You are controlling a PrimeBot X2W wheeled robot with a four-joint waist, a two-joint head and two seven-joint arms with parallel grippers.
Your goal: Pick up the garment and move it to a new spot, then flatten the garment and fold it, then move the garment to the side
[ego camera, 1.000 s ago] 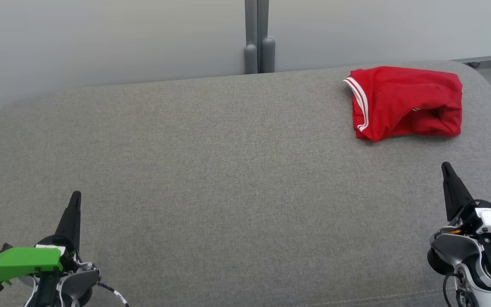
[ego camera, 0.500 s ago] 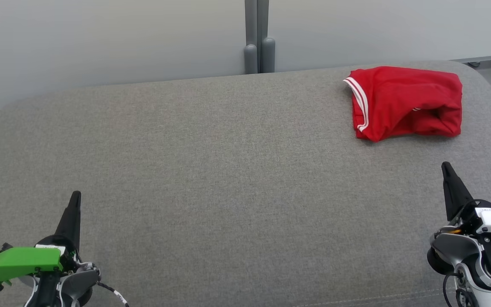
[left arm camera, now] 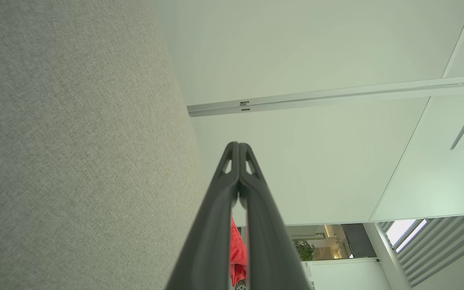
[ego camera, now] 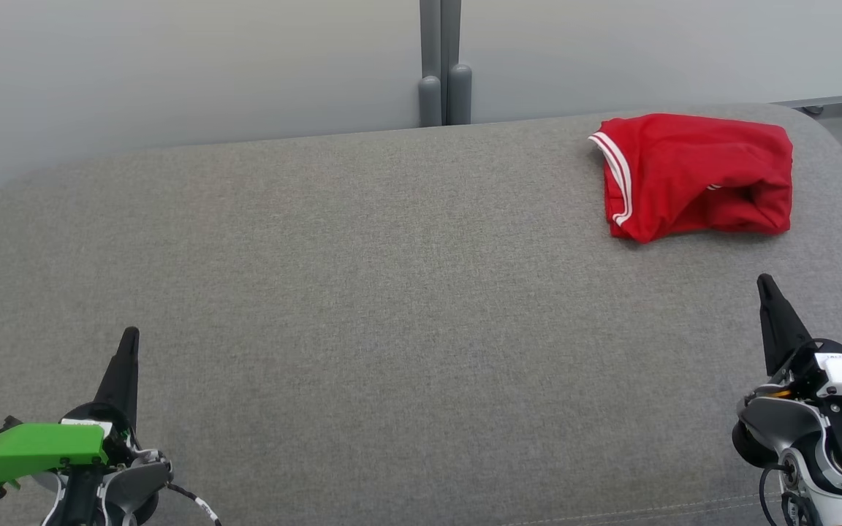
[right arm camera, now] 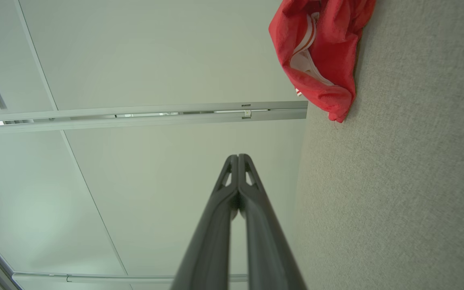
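Loosely folded, the red garment (ego camera: 695,175) (white-striped trim) lies on grey upholstery (ego camera: 392,292), both jaws closed, empty.

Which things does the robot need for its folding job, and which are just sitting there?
For the job: red garment, left hand, right hand, both shut and apart from it.
Just there: grey cushion underneath, grey posts, pale wall behind.
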